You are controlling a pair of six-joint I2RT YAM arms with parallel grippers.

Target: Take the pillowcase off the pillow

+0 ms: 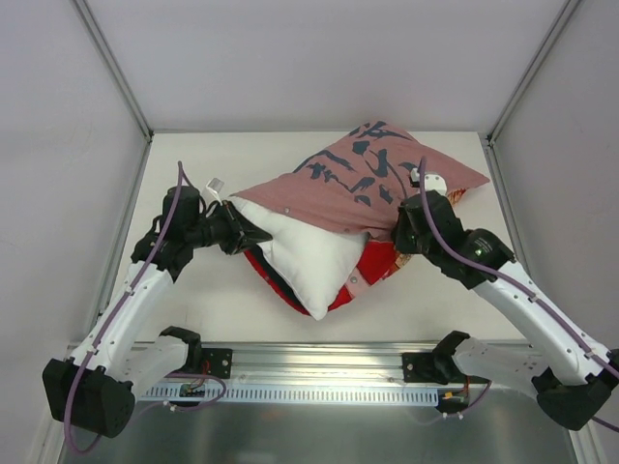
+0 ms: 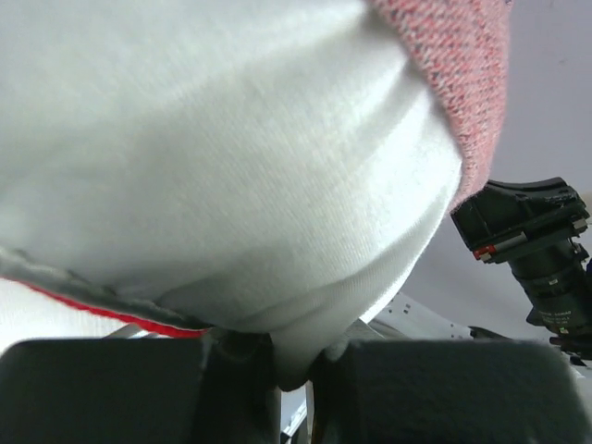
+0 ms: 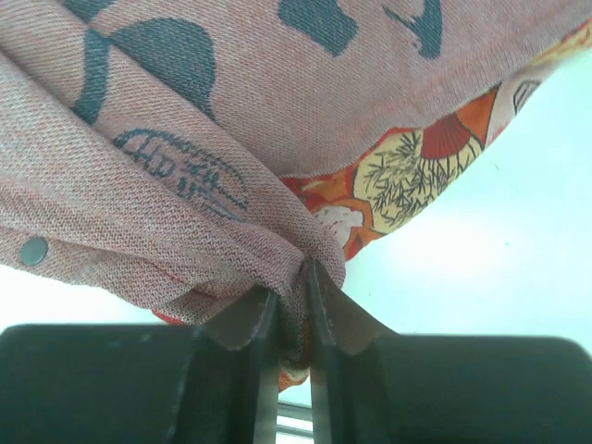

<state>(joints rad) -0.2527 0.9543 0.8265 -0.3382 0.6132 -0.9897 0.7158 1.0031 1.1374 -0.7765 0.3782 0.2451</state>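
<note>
Top view, pillowcase: lay from the counter's middle toward the far right corner, pink lettered side up, covering the far part of the pillow.
Top view, pillow: its bare white end stuck out of the sack toward the near edge, with red lining showing under it.
Top view, left claw: pressed against the pillow's left corner; the grip itself was hidden here.
Top view, right claw: at the sack's near right edge, pinching the pink cloth.
Top view, rail: ran along the near edge, between the arm bases.
Left wrist, left claw: nearly closed, pinching a fold of white pillow fabric.
Left wrist, surroundings: pink pillowcase hem at upper right; black hardware beyond, kind unclear.
Right wrist, right claw: closed tight on a bunched pink fold of pillowcase.
Right wrist, surroundings: a round snap at left; floral lining hanging above bare counter.
</note>
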